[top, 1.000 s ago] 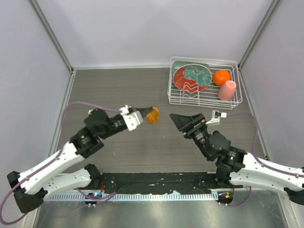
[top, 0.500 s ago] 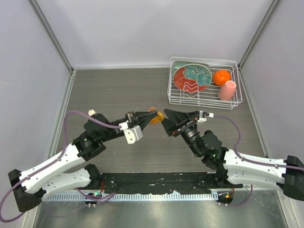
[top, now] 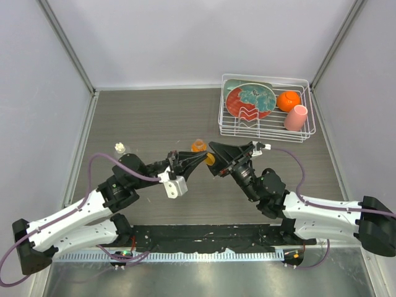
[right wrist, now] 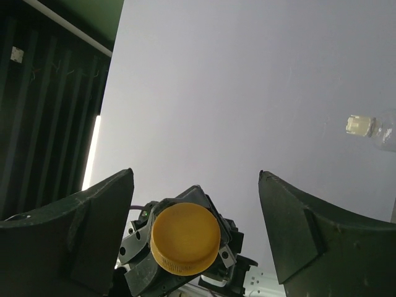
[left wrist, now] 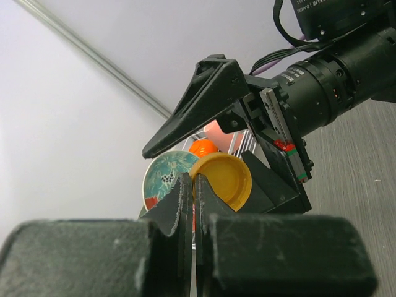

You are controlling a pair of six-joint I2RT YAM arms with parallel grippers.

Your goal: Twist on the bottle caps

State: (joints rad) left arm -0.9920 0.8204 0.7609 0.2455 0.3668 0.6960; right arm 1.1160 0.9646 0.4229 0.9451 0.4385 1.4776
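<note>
HANDOVER AT MID-WORKTOP: Above the grey worktop (top: 154, 117), your left arm (top: 80, 207) and right arm (top: 322, 207) now meet nose to nose. A second ago they stood well apart; since then the right has swung in and the left has turned to face it (the dish rack (top: 266, 76) at the back plays no part). Your right gripper (right wrist: 195, 176) stands wide open and holds nothing. Your left gripper (left wrist: 193, 185) is pinched shut on the rim of the orange cap (left wrist: 221, 180).

The orange bottle (top: 198, 146) stands on the worktop just beyond the fingertips, apparently uncapped. The clear bottle (top: 119, 148), newly uncovered well off to the left, already wears its cream cap (right wrist: 357, 125). The orange cap is held aloft between the right gripper's spread fingers, touching neither. It looks like a handover about to happen, and no screwing of this cap has begun.
</note>
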